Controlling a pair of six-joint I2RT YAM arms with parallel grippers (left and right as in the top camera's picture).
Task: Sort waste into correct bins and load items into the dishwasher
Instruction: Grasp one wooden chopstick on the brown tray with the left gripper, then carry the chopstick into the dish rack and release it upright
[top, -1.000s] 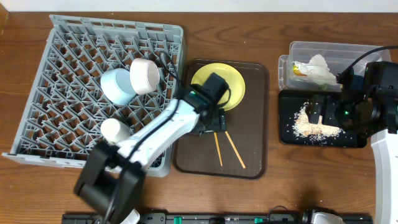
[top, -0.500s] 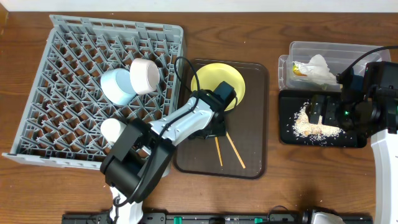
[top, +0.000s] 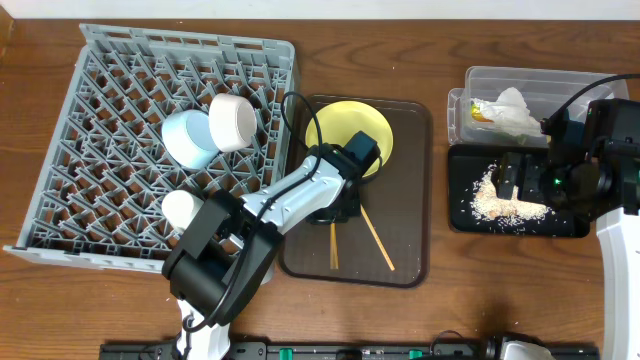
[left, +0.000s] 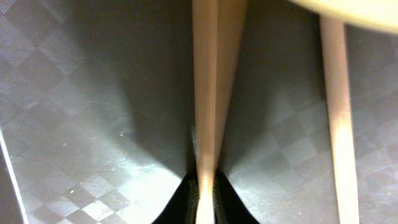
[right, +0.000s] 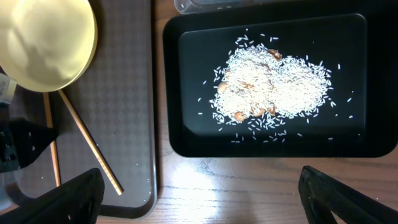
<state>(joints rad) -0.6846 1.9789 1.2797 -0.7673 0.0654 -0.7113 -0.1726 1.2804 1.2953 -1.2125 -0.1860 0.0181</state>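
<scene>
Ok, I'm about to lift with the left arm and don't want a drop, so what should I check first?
1. Left jaws shut on one chopstick: ok, both tips press it.
2. Other chopstick free of the grip: ok, it lies apart on the brown tray.
3. Held chopstick's far end clear of the yellow plate: cannot tell, the arm hides it.
4. Open slots in the rack: ok, many cells are empty.
5. Right jaws out of the path: ok, open above the black tray of rice.
</scene>
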